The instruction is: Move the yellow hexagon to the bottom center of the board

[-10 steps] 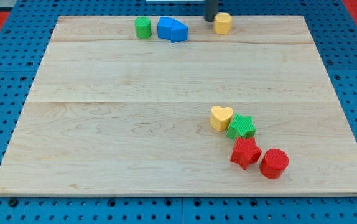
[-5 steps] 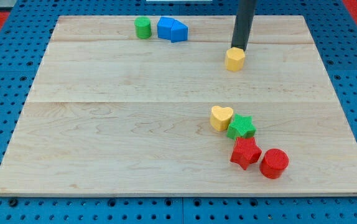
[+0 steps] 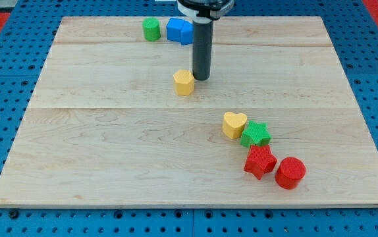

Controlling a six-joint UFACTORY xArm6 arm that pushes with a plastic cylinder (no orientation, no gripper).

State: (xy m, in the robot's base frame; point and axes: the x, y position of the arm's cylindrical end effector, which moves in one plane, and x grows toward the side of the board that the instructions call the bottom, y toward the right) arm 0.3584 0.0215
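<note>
My tip (image 3: 201,79), the lower end of the straight dark rod, rests on the pale wooden board (image 3: 110,145) just to the view's right of the small yellow hexagon block (image 3: 184,82), touching it or nearly so; there is no claw on this arm, so nothing opens or closes. The yellow hexagon sits near the board's middle, a little toward the view's top. At the top edge stand a green cylinder block (image 3: 151,29) and, just right of it, a blue cube block (image 3: 179,31) and a blue triangle block, the triangle partly hidden behind the rod. Toward the view's lower right a yellow heart block (image 3: 234,124) touches a green star block (image 3: 256,134), with a red star block (image 3: 259,161) below and a red cylinder block (image 3: 290,173) beside that. No writing or labels can be read on any block or on the board
</note>
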